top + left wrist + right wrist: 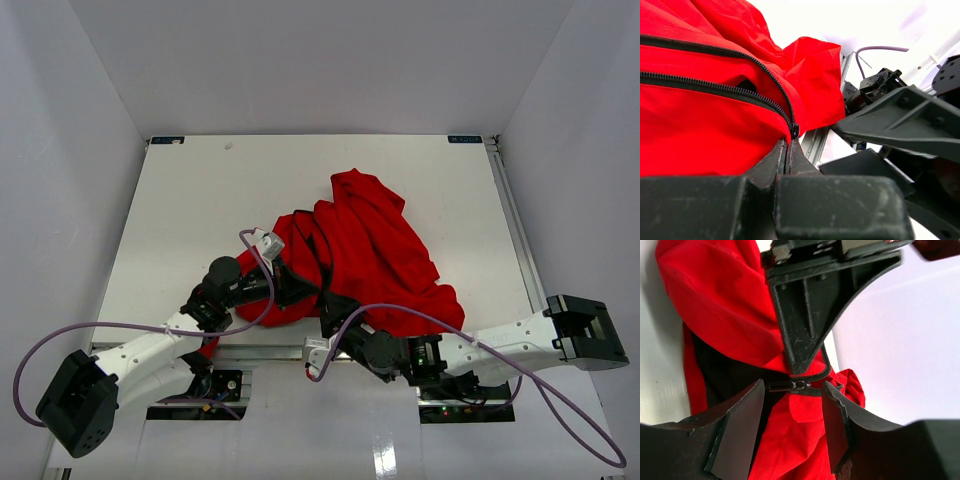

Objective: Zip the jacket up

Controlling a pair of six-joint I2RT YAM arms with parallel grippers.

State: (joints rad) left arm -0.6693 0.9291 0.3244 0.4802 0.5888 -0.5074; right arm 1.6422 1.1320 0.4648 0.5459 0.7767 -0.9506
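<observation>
Jacket (pixel 372 240) pinched at the zipper (pixel 715 87) base by left end effector (pixel 787 152); right end effector (pixel 794 390) apart, flanking the slider (pixel 799 385)

Overhead, two wrist close-ups; jacket (pixel 372 245) shared

The left arm (pixel 140 358) and right arm (pixel 510 342) have white shells between boxy black joint housings, with a lilac cable (pixel 100 327) looping along each. Their fingers (pixel 737 425) are scuffed matte-black wedges, ribbed outside and fixed with small dark screws (pixel 938 120).
</observation>
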